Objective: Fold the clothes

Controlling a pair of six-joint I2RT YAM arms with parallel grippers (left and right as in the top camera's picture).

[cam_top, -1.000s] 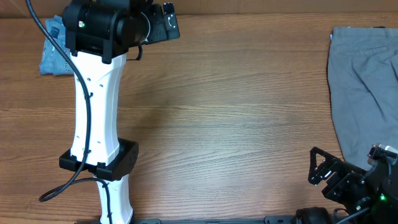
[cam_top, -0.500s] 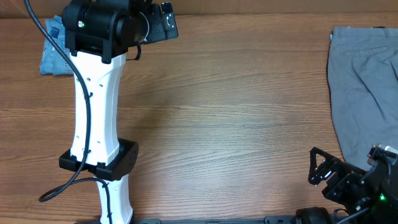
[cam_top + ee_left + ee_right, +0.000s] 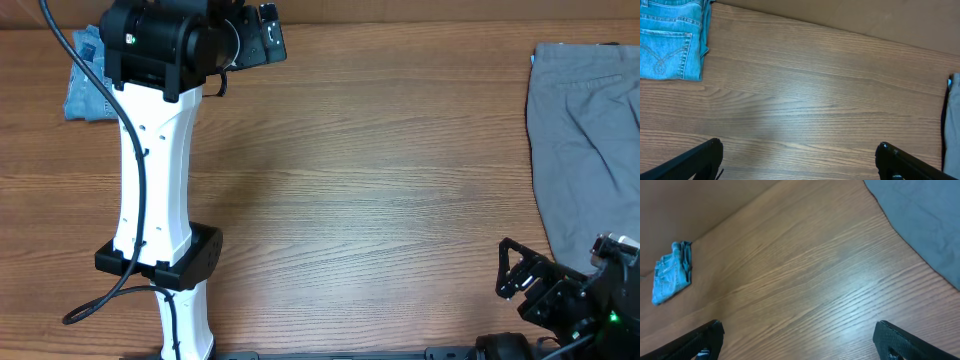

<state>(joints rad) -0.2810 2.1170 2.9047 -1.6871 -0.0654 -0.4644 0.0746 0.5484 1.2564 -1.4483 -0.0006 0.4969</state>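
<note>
l grip (image 3: 799,146), r grip (image 3: 797,325): jaws wide

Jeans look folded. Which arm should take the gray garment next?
Right, most likely. The right end effector, open, sits beside the gray garment; the left end effector, also open, is far across near the folded jeans.

- The jeans (image 3: 85,85) lie folded on the table (image 3: 380,180), at its far left corner.
- A second garment (image 3: 590,140) lies spread along the right edge, well apart from the jeans, running from the far side toward the near side.
- The left arm (image 3: 155,190) reaches across the table's left side, its far end just right of the jeans.
- The right gripper (image 3: 505,268) sits at the near right corner, beside the second garment's near end.
</note>
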